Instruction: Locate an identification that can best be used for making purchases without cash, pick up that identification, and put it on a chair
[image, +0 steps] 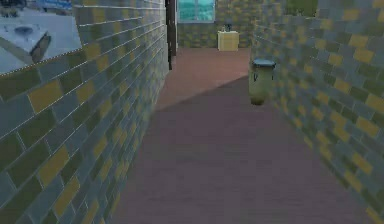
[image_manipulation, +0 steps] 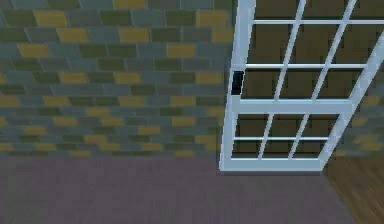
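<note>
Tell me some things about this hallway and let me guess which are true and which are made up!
1. The brick walls mix green, grey and yellow bricks. True.
2. The door in the arm side view is solid red wood. False: it has a white frame with many panes.
3. A tall round container stands by the wall on the forward view's right. True.
4. A chair waits at the hallway's far end. False: a pale yellow box sits there.
</note>
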